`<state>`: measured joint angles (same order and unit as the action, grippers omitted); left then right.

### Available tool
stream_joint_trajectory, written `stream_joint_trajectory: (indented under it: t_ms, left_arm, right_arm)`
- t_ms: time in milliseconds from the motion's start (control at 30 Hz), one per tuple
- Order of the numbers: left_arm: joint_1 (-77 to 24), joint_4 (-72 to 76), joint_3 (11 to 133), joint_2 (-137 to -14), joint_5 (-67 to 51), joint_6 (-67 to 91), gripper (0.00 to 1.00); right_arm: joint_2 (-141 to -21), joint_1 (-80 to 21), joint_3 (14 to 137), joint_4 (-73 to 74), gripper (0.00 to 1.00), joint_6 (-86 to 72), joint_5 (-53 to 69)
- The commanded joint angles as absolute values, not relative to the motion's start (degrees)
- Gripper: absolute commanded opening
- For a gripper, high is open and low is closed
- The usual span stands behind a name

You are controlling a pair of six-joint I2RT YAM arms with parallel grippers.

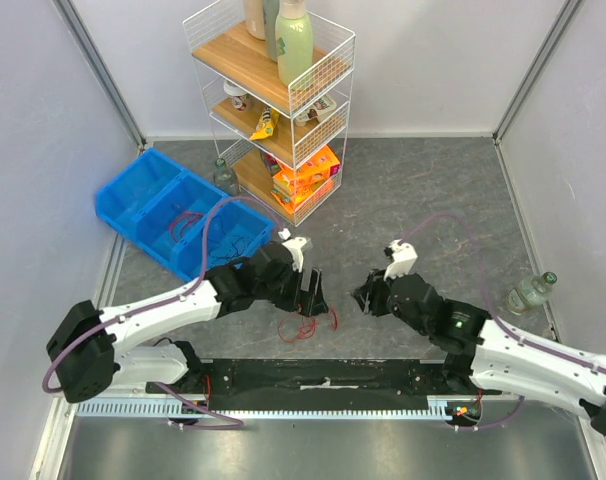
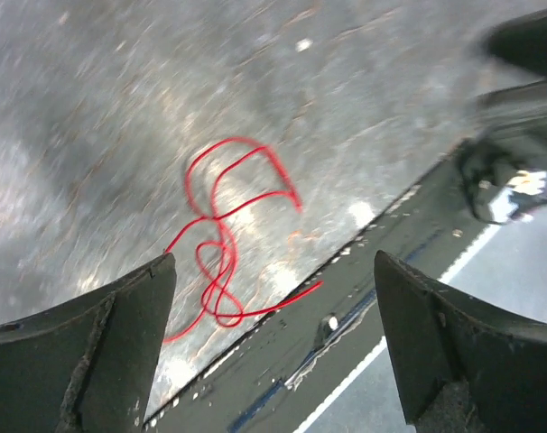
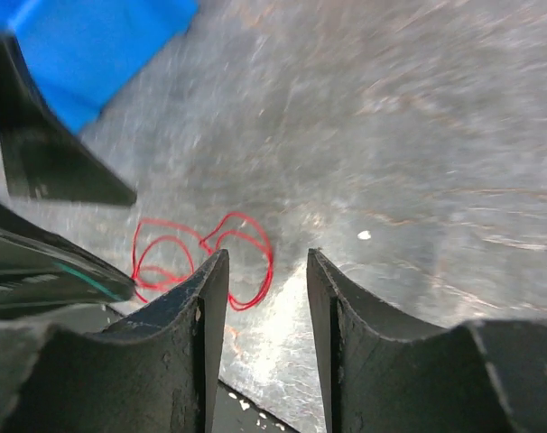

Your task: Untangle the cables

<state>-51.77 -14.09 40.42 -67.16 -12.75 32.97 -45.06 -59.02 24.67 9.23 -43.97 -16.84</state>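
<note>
The cables show as thin red loops lying loose on the grey table close to its front edge; I make out no black strand. My left gripper hangs just above and behind them, wide open. In the left wrist view the red loops lie on the table beyond the left gripper, and nothing sits between its fingers. My right gripper is off to the right of the loops. In the right wrist view the right gripper is open and empty, with the red loops partly hidden behind its left finger.
A blue divided bin sits at the back left. A wire shelf rack with bottles and packets stands behind it. A small bottle stands at the right. A black strip runs along the table's front edge.
</note>
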Motion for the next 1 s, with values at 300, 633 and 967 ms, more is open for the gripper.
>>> stream_joint_trajectory:
  t_ms: [300, 633, 967]
  left_arm:
    - [-60.82, -31.03, 44.56, -72.15, 1.68, 79.79, 0.99]
    - [-61.17, -35.24, 55.45, -86.29, 0.97, 83.32, 0.99]
    - [-61.26, -34.19, 59.68, -96.15, -2.11, 84.02, 0.97]
  right_arm:
    - [-24.08, -58.89, 30.76, 28.73, 0.47, -48.16, -36.74]
    - [-22.77, -59.06, 29.44, 29.71, 0.46, -49.13, -35.25]
    - [-19.78, -58.98, 29.18, 31.99, 0.46, -49.66, -35.95]
